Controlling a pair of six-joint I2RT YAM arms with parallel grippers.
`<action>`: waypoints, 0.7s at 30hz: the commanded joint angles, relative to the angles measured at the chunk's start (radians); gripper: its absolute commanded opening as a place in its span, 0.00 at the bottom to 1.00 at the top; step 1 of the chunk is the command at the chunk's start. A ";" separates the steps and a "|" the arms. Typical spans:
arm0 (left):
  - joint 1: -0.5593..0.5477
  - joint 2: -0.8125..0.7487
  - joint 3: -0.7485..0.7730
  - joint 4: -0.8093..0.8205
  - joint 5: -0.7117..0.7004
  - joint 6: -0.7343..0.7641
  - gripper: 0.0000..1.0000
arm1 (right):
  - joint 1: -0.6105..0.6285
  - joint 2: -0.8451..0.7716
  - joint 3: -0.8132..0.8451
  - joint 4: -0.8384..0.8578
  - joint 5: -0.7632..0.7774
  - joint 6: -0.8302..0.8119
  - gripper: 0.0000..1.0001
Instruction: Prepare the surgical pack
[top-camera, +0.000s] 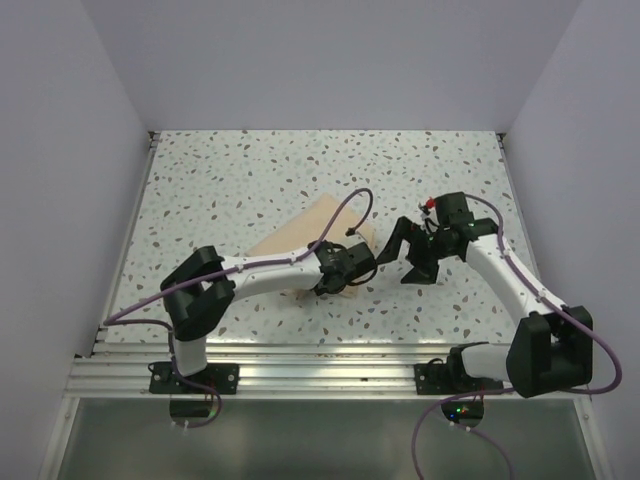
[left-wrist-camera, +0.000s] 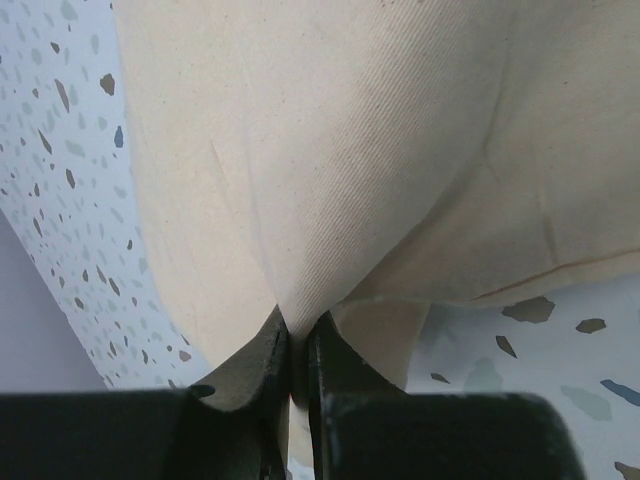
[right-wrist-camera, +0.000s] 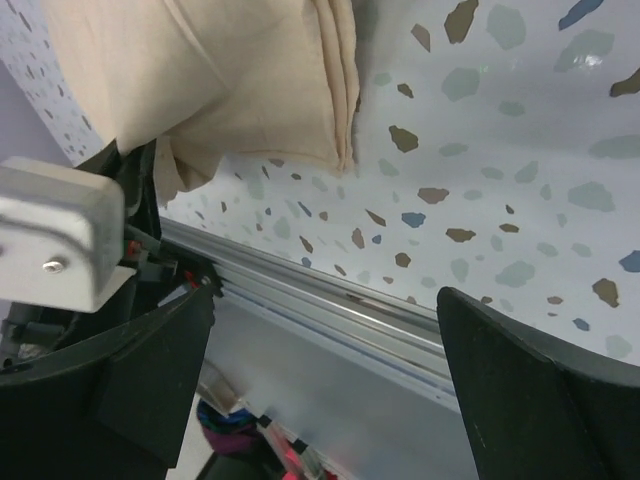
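Left claw (left-wrist-camera: 297, 338): clamped on a raised fold of the tan wrap sheet (left-wrist-camera: 380, 150). Its fingers (left-wrist-camera: 255, 375) are nearly touching, with cloth pinched between them. In the left wrist view the cloth fans up and away from the pinch and fills most of the frame. A lower layer's edge shows beneath it at right, with speckled surface on either side.

Right claw (top-camera: 400, 258): spread wide, nothing between its fingers (right-wrist-camera: 540, 390). It sits just beside the sheet's right edge, apart from it, roughly facing the left claw. In the right wrist view the sheet's folded corner, several layers stacked, lies ahead at upper left, outside the gap. The cloth drapes down to dark hardware at the left edge of that frame, next to a pale grey block (right-wrist-camera: 60, 235) with a screw in it.

Sheet, top view: folded into a small tan bundle near the middle of the surface (top-camera: 250, 180), set on a diagonal. The left arm crosses its near part, so that edge is hidden. Can't tell what's inside the folds.

Surface: white with grey-brown speckles. An aluminium rail (top-camera: 330, 372) runs along the near edge and both arm bases are bolted to it. Plain pale lilac walls (top-camera: 330, 60) stand on three sides.
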 joint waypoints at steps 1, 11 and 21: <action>0.020 -0.036 0.107 -0.006 0.003 0.043 0.00 | 0.020 0.011 -0.074 0.148 -0.082 0.166 0.95; 0.034 -0.062 0.238 -0.069 0.129 0.096 0.00 | 0.102 0.161 -0.149 0.607 -0.053 0.449 0.42; 0.033 -0.102 0.203 -0.006 0.221 0.157 0.00 | 0.228 0.448 -0.044 0.948 -0.024 0.570 0.11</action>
